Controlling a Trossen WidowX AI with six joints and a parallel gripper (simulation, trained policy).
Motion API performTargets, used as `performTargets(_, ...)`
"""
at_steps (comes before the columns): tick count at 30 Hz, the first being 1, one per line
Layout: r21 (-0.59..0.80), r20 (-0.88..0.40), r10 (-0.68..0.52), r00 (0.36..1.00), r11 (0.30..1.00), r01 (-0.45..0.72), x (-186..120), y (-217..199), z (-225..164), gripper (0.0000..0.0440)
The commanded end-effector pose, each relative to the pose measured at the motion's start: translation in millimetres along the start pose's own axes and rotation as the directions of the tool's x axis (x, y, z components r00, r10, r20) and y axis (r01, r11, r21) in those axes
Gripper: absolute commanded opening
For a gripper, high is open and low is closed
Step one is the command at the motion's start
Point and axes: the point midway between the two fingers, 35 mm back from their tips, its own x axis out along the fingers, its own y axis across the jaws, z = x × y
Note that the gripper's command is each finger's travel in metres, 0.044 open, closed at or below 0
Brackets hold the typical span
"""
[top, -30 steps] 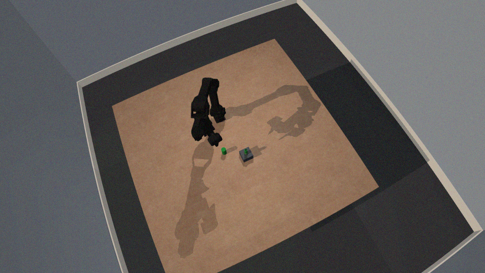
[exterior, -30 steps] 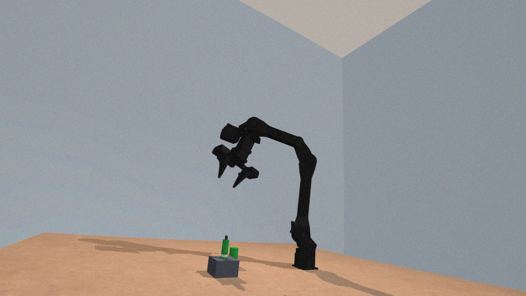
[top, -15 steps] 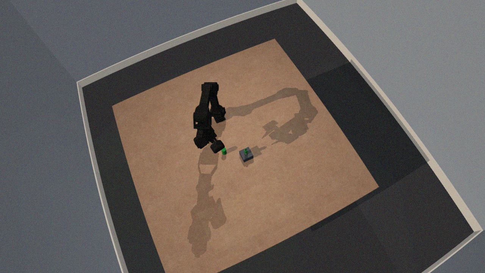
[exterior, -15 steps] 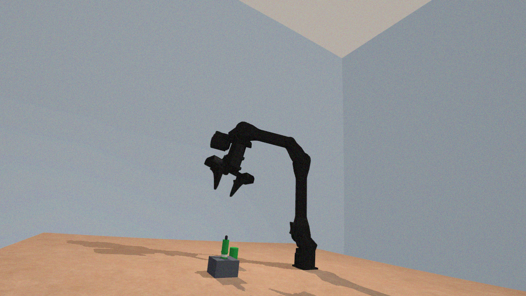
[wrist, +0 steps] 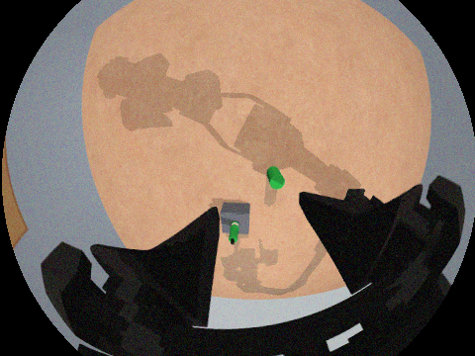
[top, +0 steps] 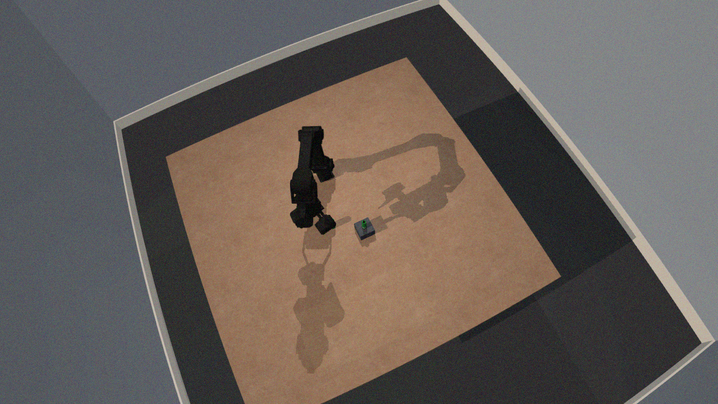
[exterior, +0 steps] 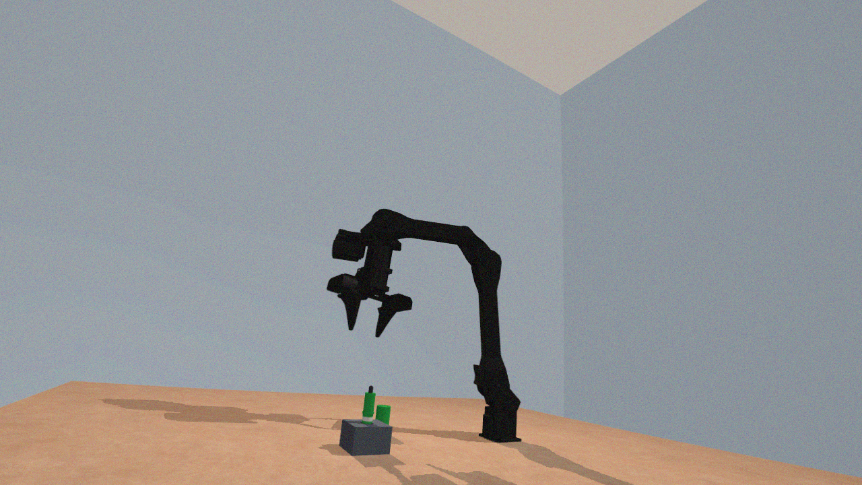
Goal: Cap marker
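The green marker (top: 363,225) (exterior: 368,403) (wrist: 234,233) stands upright, dark tip up, in the grey holder block (top: 366,235) (exterior: 366,438) (wrist: 242,218). The green cap (exterior: 384,413) (wrist: 275,178) stands loose on the table, partly behind the block in the exterior view. In the top view the arm hides the cap, and only its shadow shows. My gripper (exterior: 363,333) (wrist: 259,205) is open with nothing between its fingers. It hangs well above the block and cap, pointing down. In the wrist view the cap appears beyond the fingertips, and the marker appears nearer the left finger.
The brown table top (top: 426,301) (exterior: 180,452) (wrist: 346,59) carries the block, the cap and the arm's base (exterior: 500,423). The arm arches over from its base, and its shadows lie across the table. Walls stand around the room.
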Motion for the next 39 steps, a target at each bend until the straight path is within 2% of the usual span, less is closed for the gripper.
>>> performTargets(1, -0.001, -0.009, -0.038, 0.999, 0.999, 0.038, 8.8, -2.7, -0.2, 0.0306)
performTargets(23, -0.029, -0.052, -0.212, 0.976, 0.977, 0.211, 50.3, -18.2, -8.9, 0.0300)
performTargets(39, -0.080, -0.083, -0.301, 0.950, 0.952, 0.295, 81.3, -30.6, -20.7, 0.0291)
